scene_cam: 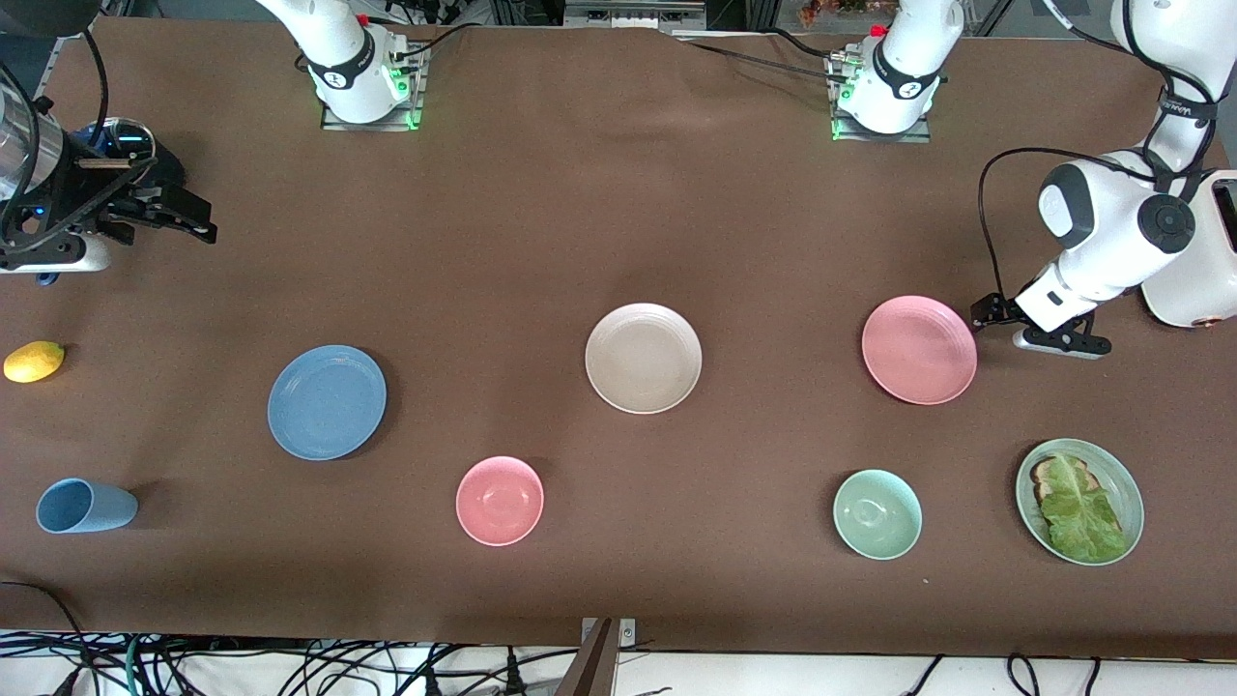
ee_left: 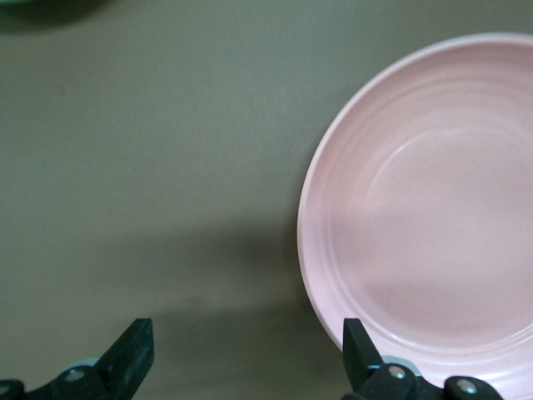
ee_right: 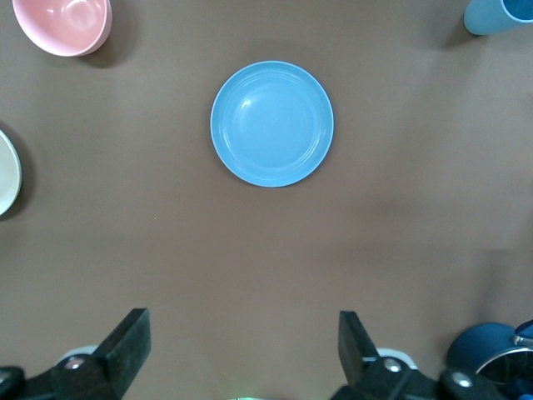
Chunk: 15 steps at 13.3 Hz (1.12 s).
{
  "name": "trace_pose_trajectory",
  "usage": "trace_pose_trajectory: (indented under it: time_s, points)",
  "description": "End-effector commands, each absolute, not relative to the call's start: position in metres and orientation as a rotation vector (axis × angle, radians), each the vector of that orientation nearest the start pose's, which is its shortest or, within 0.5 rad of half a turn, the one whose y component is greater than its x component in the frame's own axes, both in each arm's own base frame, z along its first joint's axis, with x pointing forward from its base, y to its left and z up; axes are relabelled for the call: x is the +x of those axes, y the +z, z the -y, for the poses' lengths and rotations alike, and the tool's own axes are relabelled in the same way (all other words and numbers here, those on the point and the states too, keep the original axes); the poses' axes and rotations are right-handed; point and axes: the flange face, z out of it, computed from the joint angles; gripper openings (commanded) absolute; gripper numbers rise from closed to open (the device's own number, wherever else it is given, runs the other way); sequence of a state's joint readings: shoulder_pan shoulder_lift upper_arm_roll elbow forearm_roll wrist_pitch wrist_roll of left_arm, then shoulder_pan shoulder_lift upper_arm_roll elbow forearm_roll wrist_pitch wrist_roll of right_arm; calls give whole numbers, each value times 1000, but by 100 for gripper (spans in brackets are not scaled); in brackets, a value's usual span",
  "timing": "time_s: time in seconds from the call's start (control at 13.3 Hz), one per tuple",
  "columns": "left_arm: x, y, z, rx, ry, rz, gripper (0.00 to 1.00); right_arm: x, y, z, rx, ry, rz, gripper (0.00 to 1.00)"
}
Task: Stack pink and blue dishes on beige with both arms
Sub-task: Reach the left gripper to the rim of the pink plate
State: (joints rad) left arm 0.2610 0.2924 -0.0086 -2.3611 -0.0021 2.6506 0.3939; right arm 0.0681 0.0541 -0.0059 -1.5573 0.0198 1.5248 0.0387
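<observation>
Your high front camera faces both bases; your left wrist camera hangs close over the flat pale pink plate, your right higher over the flat medium blue plate.

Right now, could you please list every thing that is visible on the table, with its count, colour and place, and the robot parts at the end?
beige plate: one, cream-beige, middle of the table.
blue plate: one, medium blue, toward the right arm's end.
pink plate: one, pale pink, toward the left arm's end.
pink bowl: one, pink, nearer the front camera than the beige plate.
green bowl: one, pale green, nearer the camera than the pink plate.
green plate: one, pale green, holds toast and lettuce, beside the green bowl.
blue cup: one, light blue, standing upright.
lemon: one, yellow, at the right arm's end.
left gripper: open, beside the pink plate.
right gripper: open, empty.
</observation>
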Motion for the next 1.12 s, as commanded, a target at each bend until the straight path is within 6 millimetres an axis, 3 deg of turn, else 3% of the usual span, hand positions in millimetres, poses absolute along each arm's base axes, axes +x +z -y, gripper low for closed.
trace_pose_trajectory:
  time_s: [0.0,0.3,0.45,0.6,0.82,0.9,1.05]
  points:
    - [495,189,-124,-3151,24,-236,100,560,600,-36,-3123,138,24,100]
    - [495,178,-122,-3157,51,-236,100,560,600,-36,-3123,138,24,100]
    - [498,178,-119,-3158,48,-237,89,559,601,-36,-3123,136,24,100]
    - [503,180,-113,-3174,36,-220,89,560,600,-36,-3123,138,24,100]
    - [523,186,-112,-3184,54,-225,91,559,601,-36,-3123,138,24,100]
    - [524,186,-112,-3186,61,-226,89,559,599,-36,-3123,145,24,100]
    - [524,183,-111,-3190,69,-226,74,559,600,-36,-3123,143,24,100]
